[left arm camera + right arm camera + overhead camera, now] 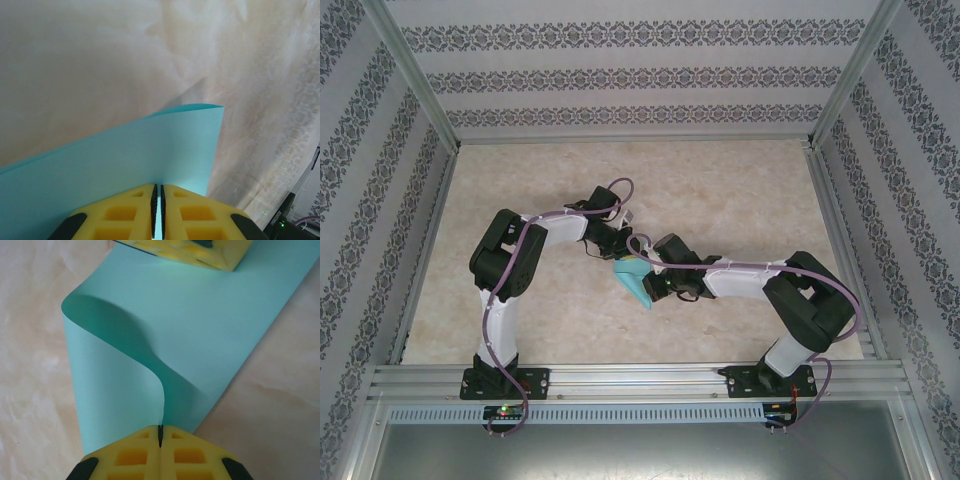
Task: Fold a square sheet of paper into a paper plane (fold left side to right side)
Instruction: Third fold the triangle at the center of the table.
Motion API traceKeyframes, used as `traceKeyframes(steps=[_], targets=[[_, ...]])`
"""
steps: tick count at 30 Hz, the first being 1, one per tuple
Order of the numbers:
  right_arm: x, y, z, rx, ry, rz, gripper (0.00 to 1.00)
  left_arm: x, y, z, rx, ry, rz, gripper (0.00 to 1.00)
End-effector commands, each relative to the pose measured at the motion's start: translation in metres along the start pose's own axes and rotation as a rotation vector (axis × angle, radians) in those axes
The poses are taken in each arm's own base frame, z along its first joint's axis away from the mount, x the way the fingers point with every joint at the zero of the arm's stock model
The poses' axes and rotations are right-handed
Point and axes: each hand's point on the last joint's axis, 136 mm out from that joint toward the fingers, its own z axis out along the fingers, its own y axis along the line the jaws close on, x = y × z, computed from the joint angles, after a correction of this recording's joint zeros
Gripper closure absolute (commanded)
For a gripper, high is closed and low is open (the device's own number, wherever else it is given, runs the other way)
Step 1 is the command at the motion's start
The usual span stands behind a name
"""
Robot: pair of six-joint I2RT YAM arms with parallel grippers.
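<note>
Turquoise sheet of paper point(635, 283) sits near the middle of the marbled beige worktop point(740, 190), caught between the two arms where their ends meet. From the top external camera it shows as a small slanted blue shape. The left pincer point(619, 258) is at its upper end and the right pincer point(654, 287) just beside its lower right edge. In the left wrist view the yellow fingers point(125, 210) are pressed almost together, with a sliver of blue in the narrow slit between them, so this pincer is pressing down on the sheet from above. From there the paper rises away as a smooth, gently bowed panel to a sharp far corner, which throws a soft shadow on the worktop behind it. In the right wrist view the right pincer's yellow fingers point(190, 455) are closed tight on a thin curled edge of the sheet that runs straight down into the seam between them. Beyond that grip the paper bends in a loose S-curve, rolling over on the left and flattening out toward the far side. There the left pincer's yellow fingers rest on top of it at the top of the view. Whether the sheet's long right edge touches the worktop or hangs just above it cannot be told.
</note>
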Motion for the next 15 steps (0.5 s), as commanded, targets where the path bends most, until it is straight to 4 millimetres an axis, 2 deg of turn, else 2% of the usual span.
traceKeyframes(steps=[1, 15], targets=[[-0.0032, -0.0042, 0.0011, 0.012, 0.004, 0.026, 1.0, 0.0124, 0.0132, 0.0126, -0.059, 0.045, -0.006, 0.85], [-0.0007, -0.0061, -0.002, 0.018, -0.002, 0.03, 1.0, 0.0128, 0.0125, 0.0123, -0.064, 0.045, -0.006, 0.85]])
